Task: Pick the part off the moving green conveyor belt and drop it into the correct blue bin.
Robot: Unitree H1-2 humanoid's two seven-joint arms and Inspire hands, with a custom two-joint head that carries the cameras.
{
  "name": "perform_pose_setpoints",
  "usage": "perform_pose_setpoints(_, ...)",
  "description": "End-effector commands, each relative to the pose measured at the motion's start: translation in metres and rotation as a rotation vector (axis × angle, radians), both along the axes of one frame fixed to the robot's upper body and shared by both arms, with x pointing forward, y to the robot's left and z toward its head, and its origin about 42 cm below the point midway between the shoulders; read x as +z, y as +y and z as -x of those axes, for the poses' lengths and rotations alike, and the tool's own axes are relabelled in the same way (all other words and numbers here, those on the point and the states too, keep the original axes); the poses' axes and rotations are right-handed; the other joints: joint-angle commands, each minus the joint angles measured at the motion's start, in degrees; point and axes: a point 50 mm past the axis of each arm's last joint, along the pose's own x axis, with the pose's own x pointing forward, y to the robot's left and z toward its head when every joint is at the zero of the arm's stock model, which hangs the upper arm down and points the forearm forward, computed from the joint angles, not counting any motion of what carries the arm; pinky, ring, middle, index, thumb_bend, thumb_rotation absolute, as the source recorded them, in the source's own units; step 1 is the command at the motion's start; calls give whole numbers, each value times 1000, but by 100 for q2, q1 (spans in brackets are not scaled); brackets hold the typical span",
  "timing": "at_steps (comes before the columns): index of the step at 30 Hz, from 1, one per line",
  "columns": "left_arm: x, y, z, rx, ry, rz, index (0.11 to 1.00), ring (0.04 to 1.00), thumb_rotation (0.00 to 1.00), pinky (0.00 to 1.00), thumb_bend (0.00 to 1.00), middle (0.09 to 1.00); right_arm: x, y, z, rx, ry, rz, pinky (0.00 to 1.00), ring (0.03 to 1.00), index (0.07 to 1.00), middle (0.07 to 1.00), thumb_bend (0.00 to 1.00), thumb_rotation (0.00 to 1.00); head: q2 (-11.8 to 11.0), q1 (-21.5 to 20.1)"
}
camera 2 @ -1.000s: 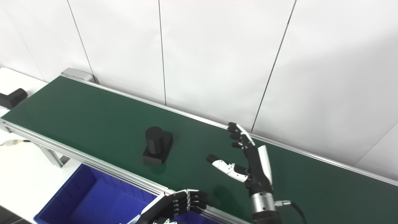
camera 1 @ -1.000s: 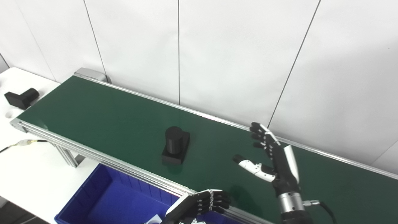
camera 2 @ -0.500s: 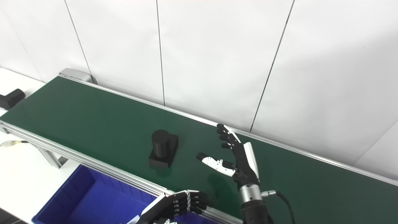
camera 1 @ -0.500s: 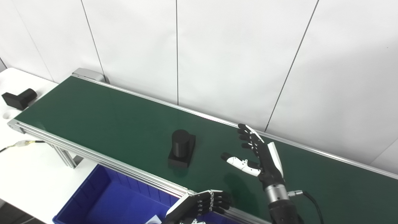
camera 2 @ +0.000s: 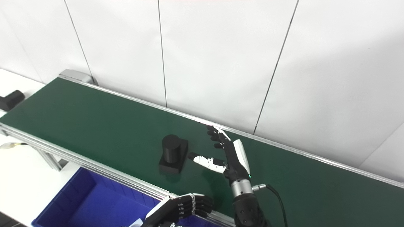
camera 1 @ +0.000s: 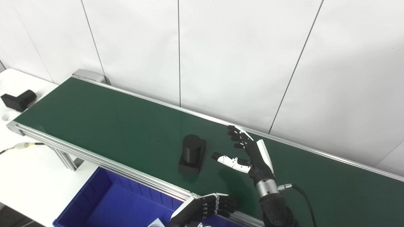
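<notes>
A black part (camera 1: 192,154), a short cylinder standing on a square base, rides on the green conveyor belt (camera 1: 104,116) near its front rail. My right hand (camera 1: 249,154) hovers over the belt just right of the part, open, thumb stretched toward it with a small gap between. My left hand (camera 1: 205,206) rests at the belt's front rail, fingers curled and holding nothing. The blue bin (camera 1: 116,205) sits below the rail, left of that hand.
A second black part (camera 1: 17,99) lies on the white table (camera 1: 28,176) beyond the belt's left end. A cable (camera 1: 22,145) runs under the belt frame. White wall panels stand close behind the belt.
The part has travelled right along the belt. My right hand has moved left toward it, closing the gap. The left hand has stayed put.
</notes>
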Motion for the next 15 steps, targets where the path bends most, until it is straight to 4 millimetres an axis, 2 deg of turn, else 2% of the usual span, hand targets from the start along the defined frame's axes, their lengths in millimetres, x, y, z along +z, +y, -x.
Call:
perform_pose_setpoints(1, 11, -5, -8, 4, -67, 27, 752, 747, 490, 728, 938, 758, 25, 17, -9, 36, -102, -36, 765, 816, 847, 824, 750, 396, 9, 4)
perform_pose_setpoints(10, 11, -6, -7, 5, -76, 26, 748, 737, 498, 717, 936, 751, 16, 30, -13, 56, -65, -10, 788, 834, 849, 838, 786, 409, 32, 24)
perform_pose_setpoints(15, 12, -7, -7, 5, -75, 27, 747, 730, 494, 707, 937, 750, 9, 36, -14, 68, -60, -9, 768, 815, 833, 835, 810, 368, 41, 34)
